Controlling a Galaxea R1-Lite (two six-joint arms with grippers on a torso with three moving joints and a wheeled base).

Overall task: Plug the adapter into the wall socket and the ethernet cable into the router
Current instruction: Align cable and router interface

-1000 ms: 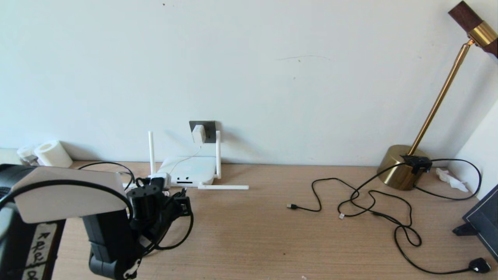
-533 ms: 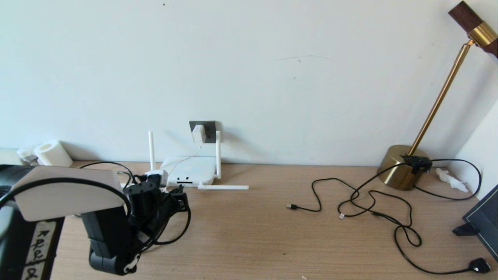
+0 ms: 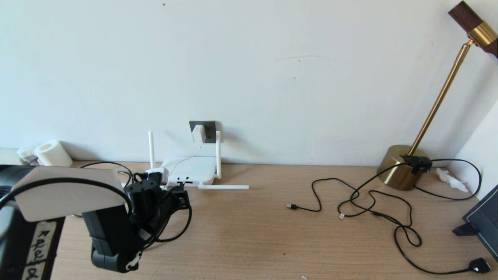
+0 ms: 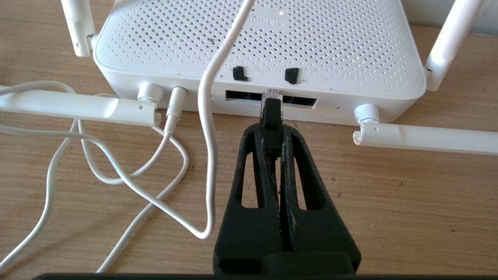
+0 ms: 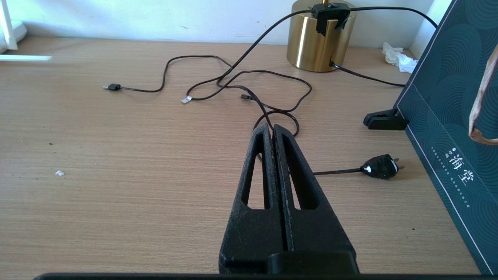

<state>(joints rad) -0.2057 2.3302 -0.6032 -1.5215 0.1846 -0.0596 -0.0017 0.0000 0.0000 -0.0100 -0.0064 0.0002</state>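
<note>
The white adapter (image 3: 198, 133) sits in the dark grey wall socket (image 3: 210, 128), and its thin white cord runs down to the router (image 3: 192, 169). My left gripper (image 3: 179, 191) is right in front of the router (image 4: 330, 50). In the left wrist view the left gripper (image 4: 272, 132) is shut on the black plug of the ethernet cable (image 4: 271, 112). The plug's clear tip is at the dark port slot (image 4: 243, 95). The cable's slack (image 3: 183, 229) loops under the arm. My right gripper (image 5: 271, 128) hangs shut and empty over the table's right side.
Two router antennas lie flat on the table, and two others stand upright. White cord (image 4: 210, 155) loops beside the left gripper. Thin black cables (image 3: 369, 202), a black mains plug (image 3: 479, 265), a brass lamp base (image 3: 398, 167) and a dark box (image 3: 484, 221) fill the right side.
My left gripper has moved forward towards the router with the ethernet plug, bringing it up to the ports. The right arm has stayed still.
</note>
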